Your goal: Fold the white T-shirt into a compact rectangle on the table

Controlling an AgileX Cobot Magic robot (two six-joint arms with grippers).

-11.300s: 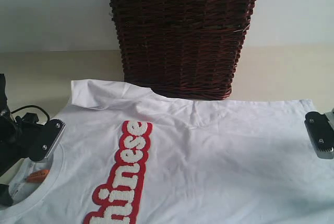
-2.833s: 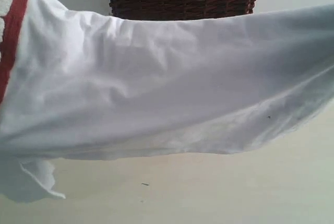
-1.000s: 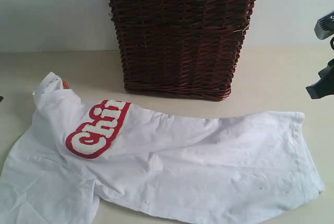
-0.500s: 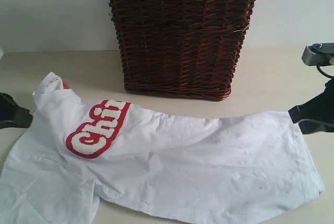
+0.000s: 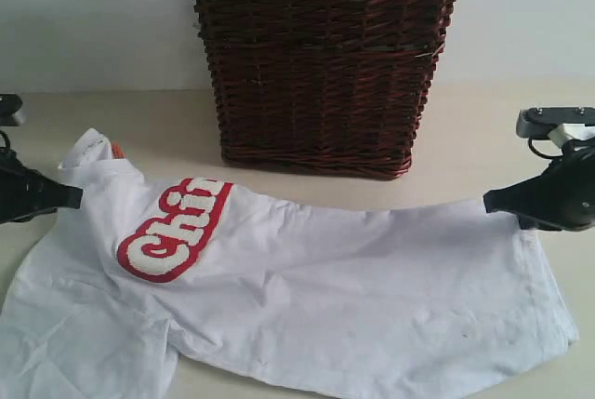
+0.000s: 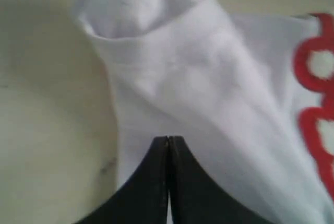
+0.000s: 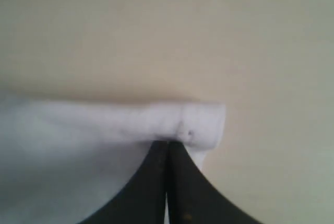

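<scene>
The white T-shirt lies rumpled and doubled over on the table, with the red-outlined lettering toward its left end. My left gripper is shut, and its tips are moving above the shirt's left edge just below the neck. In the left wrist view the closed gripper lies over the shirt with no cloth visible between the jaws. My right gripper is shut at the shirt's far right corner. The right wrist view shows its gripper touching the rolled hem.
A dark wicker basket with lace trim stands at the back middle, close behind the shirt. Bare table shows beyond the hem corner and to the left of the neck. The shirt's near edge runs out of the exterior view.
The shirt went from flat, to lifted, to lying doubled over. In the last second both arms came in from the sides and lowered their shut tips toward its left and right ends.
</scene>
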